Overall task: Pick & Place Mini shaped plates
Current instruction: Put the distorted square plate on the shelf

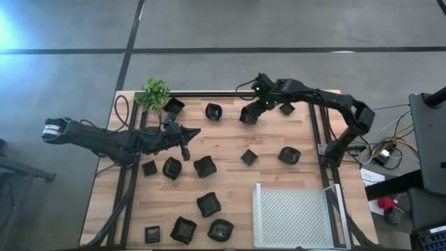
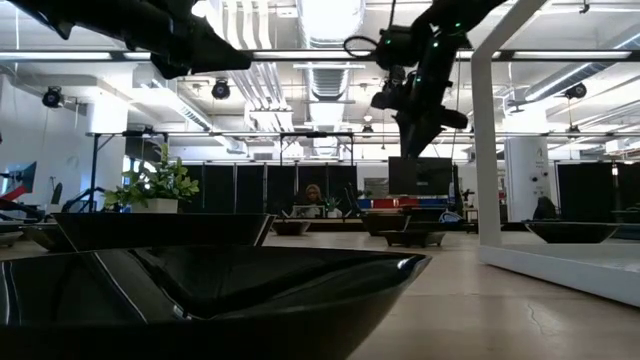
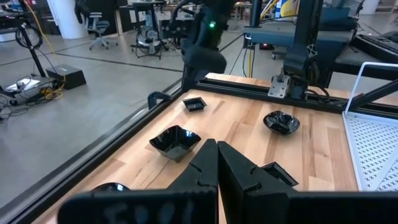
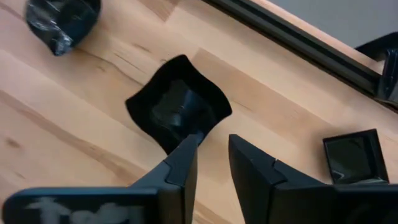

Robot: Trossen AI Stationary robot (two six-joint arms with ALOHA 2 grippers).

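Wooden worktop [image 1: 230, 181] planks are carrying the mini shaped plates [image 1: 208, 204], scattered from the near edge to the far rail. Nearest, the white perforated tray [image 1: 293, 217] is waiting, probably as the drop-off. Midway, the left gripper [image 1: 185, 150] is idling, jaws clenched on nothing. Farthest, the right gripper [image 4: 212, 163] is hovering over a wavy-edged plate [image 4: 178, 108] (jaws released, still well above its rim).

White perforated tray [image 1: 293, 217] cut off at high view's bottom edge, distant person [image 2: 312, 195] blurred
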